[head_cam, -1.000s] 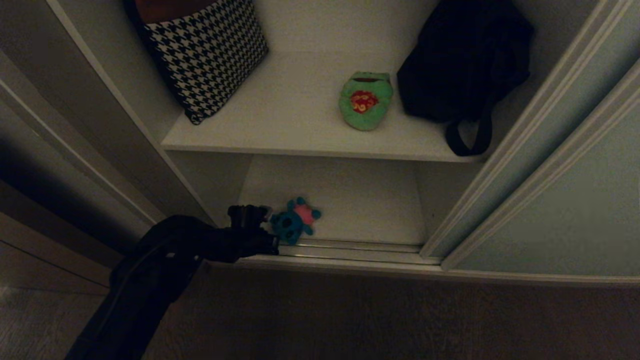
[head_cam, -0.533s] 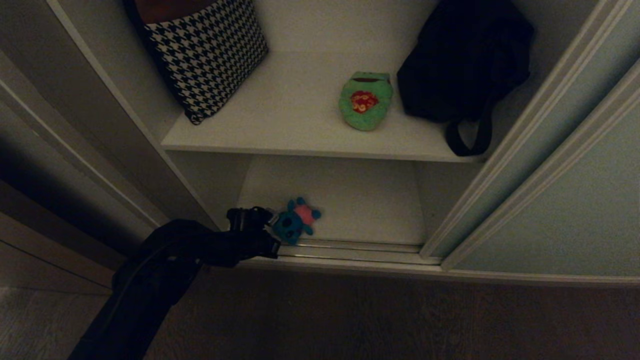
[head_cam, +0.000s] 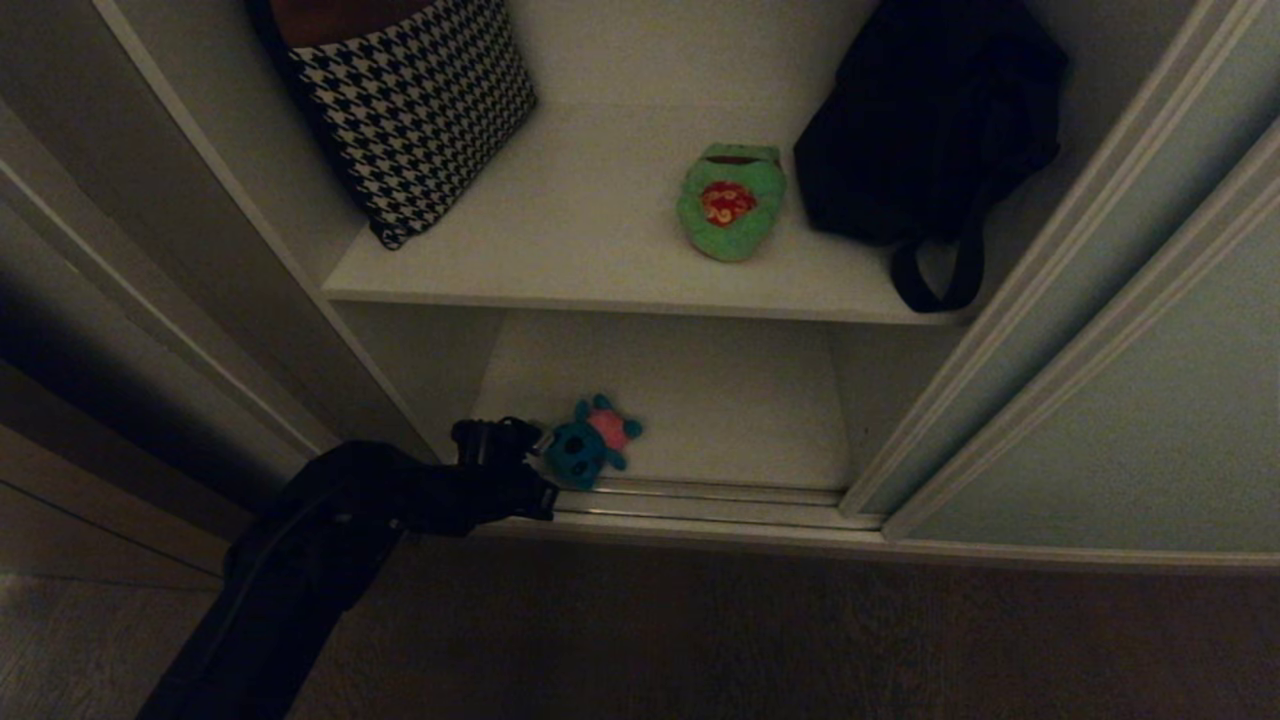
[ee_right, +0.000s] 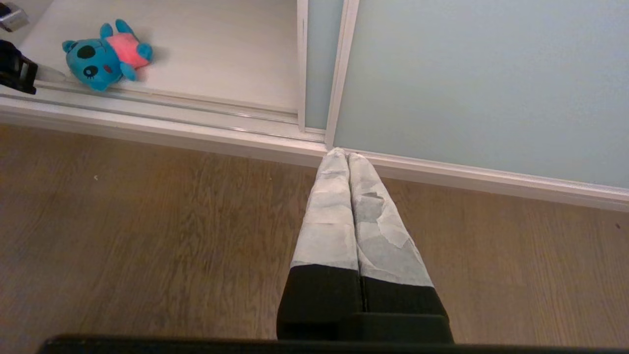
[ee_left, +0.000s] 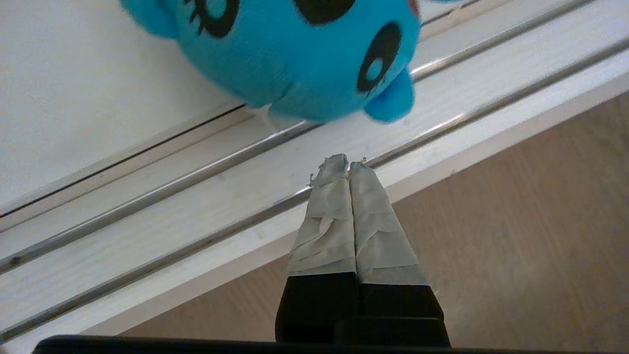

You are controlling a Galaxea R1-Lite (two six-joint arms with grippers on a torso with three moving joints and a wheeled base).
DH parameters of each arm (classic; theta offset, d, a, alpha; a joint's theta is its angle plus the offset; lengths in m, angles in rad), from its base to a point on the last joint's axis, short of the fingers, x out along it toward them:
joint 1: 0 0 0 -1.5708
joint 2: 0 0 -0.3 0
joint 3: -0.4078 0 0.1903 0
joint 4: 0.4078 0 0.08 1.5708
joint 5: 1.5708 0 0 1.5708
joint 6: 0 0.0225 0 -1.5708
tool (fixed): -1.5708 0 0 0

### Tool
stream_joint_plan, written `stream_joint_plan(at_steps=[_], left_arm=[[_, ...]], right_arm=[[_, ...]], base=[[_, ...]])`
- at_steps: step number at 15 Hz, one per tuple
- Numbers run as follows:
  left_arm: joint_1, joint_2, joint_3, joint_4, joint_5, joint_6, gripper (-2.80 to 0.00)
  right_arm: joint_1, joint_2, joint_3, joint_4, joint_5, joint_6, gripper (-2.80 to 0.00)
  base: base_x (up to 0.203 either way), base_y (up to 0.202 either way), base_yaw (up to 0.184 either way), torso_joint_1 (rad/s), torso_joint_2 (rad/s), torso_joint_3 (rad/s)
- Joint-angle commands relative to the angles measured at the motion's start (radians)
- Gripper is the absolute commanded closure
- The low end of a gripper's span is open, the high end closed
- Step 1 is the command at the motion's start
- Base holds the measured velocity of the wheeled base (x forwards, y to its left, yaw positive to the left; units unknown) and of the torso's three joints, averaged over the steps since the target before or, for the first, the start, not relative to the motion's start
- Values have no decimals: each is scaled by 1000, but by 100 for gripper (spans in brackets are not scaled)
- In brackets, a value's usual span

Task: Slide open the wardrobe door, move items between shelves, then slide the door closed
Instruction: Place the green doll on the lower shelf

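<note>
Jaws shut, empty: left gripper [ee_left: 349, 164] over floor rail [ee_left: 196, 206], near teal toy [ee_left: 295, 54]; must open before grasping. R gripper [ee_right: 348, 156] parked, closed.

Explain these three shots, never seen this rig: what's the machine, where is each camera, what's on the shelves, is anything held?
It is a two-armed wheeled robot facing an open wardrobe. The wide shot comes from its head, looking down; the other two come from cameras on each wrist, behind the taped fingers.

On the upper white shelf board lie a black-and-white houndstooth cushion, a rounded bright green soft toy with a red mark and a dark fabric bag. On the lower board lies a teal-blue soft toy with a pink body, beside the metal floor rail.

The left gripper is shut and empty, just short of the blue toy. The right gripper is shut and empty, parked over the wooden floor by the pale grey-green sliding door.
</note>
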Motion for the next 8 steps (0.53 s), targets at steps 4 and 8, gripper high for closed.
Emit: stream_joint_plan(at_steps=[4, 8], left_arm=[[-1, -26, 1, 64, -3, 37, 0], [-2, -29, 1, 69, -3, 47, 0]], right_arm=[[0, 1, 0, 0, 0, 0, 0], [0, 0, 0, 0, 0, 0, 0]], base=[[70, 0, -1, 1, 0, 1], [126, 0, 1, 1, 0, 3]])
